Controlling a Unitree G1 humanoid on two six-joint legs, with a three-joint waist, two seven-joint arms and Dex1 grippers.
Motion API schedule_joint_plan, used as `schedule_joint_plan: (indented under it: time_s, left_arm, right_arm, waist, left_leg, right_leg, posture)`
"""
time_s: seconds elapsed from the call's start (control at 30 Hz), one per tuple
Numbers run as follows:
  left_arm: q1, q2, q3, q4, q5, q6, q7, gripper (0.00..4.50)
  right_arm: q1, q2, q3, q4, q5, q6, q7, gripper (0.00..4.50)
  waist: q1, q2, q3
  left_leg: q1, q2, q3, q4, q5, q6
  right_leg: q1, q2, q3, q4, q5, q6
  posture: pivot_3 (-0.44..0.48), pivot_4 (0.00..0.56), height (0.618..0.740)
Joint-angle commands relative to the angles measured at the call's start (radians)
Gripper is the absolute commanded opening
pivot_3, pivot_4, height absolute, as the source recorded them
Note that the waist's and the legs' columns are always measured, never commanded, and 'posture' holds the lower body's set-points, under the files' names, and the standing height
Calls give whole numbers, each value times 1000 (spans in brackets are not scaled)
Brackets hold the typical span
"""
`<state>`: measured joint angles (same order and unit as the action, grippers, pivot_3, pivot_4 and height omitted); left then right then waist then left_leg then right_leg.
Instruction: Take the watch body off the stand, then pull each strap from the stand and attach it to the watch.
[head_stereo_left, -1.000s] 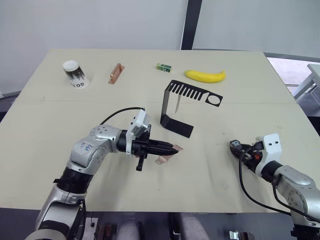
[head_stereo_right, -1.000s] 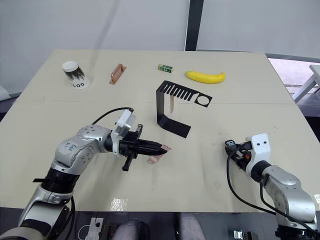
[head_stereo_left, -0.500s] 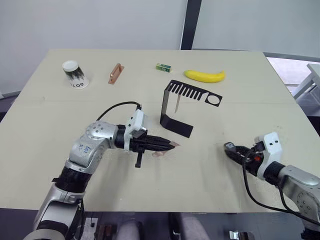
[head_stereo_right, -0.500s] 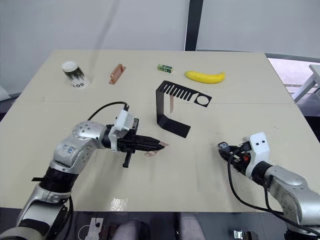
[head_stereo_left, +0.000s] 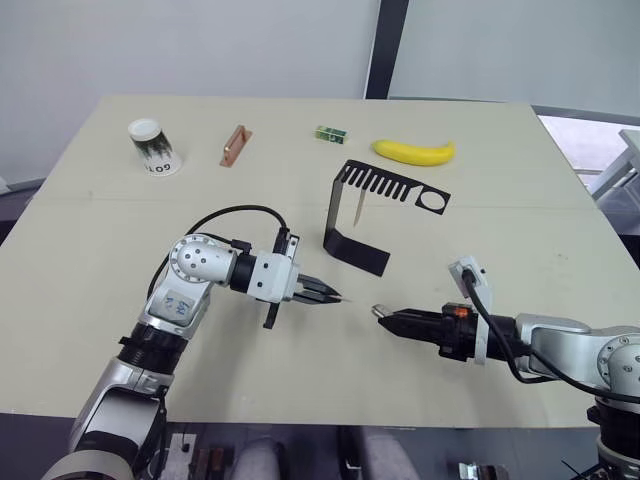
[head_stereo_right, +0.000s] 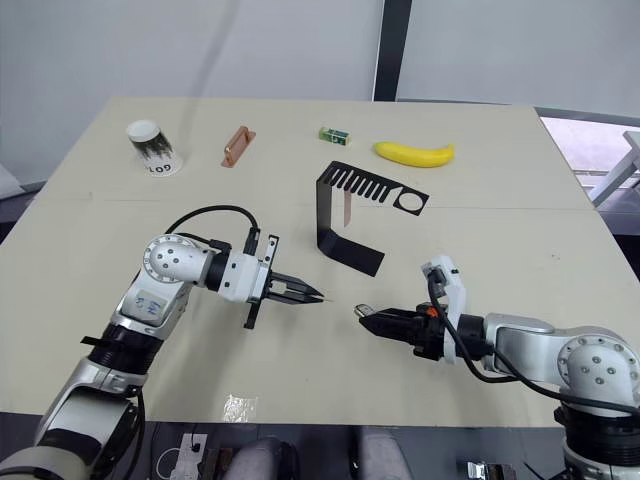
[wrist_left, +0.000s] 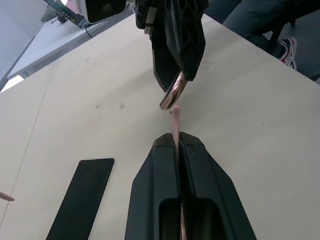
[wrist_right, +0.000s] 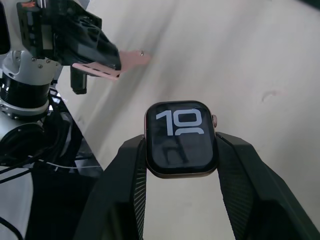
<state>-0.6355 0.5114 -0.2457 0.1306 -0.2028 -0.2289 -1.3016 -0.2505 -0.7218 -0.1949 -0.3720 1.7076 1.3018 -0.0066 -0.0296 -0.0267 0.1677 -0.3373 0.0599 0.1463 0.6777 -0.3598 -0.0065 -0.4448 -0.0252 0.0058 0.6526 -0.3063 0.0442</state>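
1. The right gripper (wrist_right: 180, 167) clamped the watch body (wrist_right: 180, 138) by its sides, leaving an end exposed.
2. The left gripper (wrist_left: 176, 145) pinched one strap (wrist_left: 176, 122) edge-on, aimed at it.
3. The second strap (head_stereo_left: 355, 208) hung from the stand (head_stereo_left: 368, 215), farther back.

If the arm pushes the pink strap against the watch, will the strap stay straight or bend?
Probably it bends a little. The strap is thin and flat, seen edge-on between the left gripper fingers, so it looks flexible. Only a short tip sticks out past them toward the watch body, so that part should stay fairly straight.
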Motion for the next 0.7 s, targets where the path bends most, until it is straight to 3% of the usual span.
schedule_joint_plan:
  time_s: [0.03,0.23,0.7]
  left_arm:
    - [-21,-7,-10,3,18,-40,-2,0]
    - [-24,-16,-20,21,49,-68,15,0]
    - [-34,-33,-16,18,48,-50,30,0]
  right_arm:
    - [-24,-30,69,15,168,-99,-110,1518]
    - [-45,-84,153,18,262,-194,-185,1518]
    - [-50,-133,215,10,265,-256,-185,1518]
  waist:
    - [-3,0,0]
    - [-1,0,0]
    - [-1,0,0]
  left_leg:
    - [0,0,0,0,0,0]
    - [0,1,0,0,0,0]
    - [-1,2,0,1,0,0]
  right_leg:
    - [0,0,0,0,0,0]
    - [0,0,0,0,0,0]
    - [0,0,0,-1,0,0]
  posture:
    - [0,150,740]
    - [0,150,740]
    - [0,150,740]
